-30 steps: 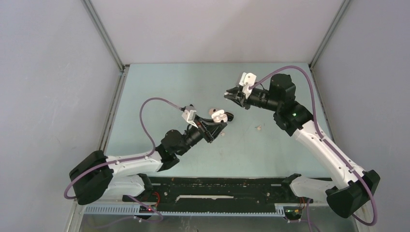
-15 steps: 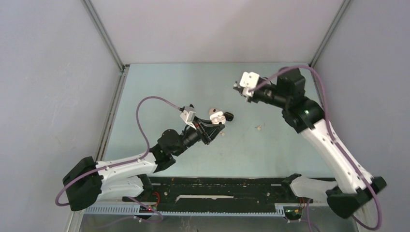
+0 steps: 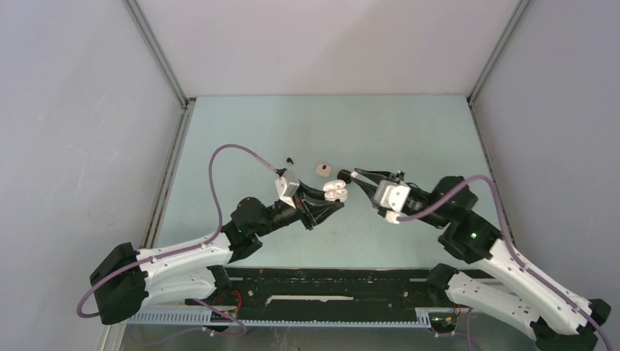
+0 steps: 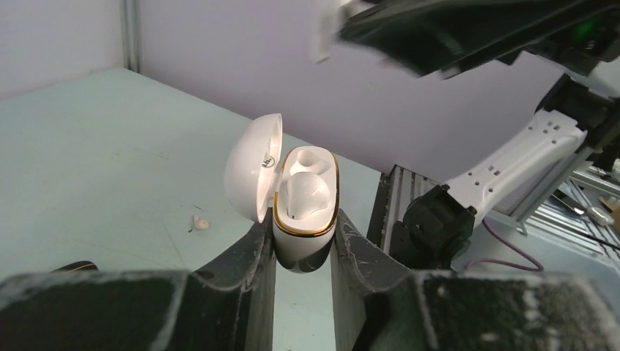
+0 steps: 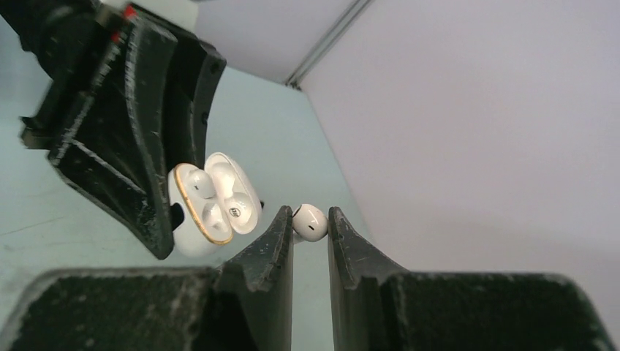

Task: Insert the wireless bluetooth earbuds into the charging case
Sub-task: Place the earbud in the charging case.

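The right gripper (image 5: 310,215) rises from the bottom edge, its two dark fingers (image 5: 270,248) pinching a white earbud (image 5: 311,223) at their tips. Just left of it – near but apart – the left gripper (image 5: 172,172) holds the charging case (image 5: 191,232): white, gold-rimmed, lid swung back beside the body. Two hollows show inside the rim – whether either is filled cannot be told. Pale green bench (image 5: 44,205) lies behind, with grey walls (image 5: 475,131) beyond.
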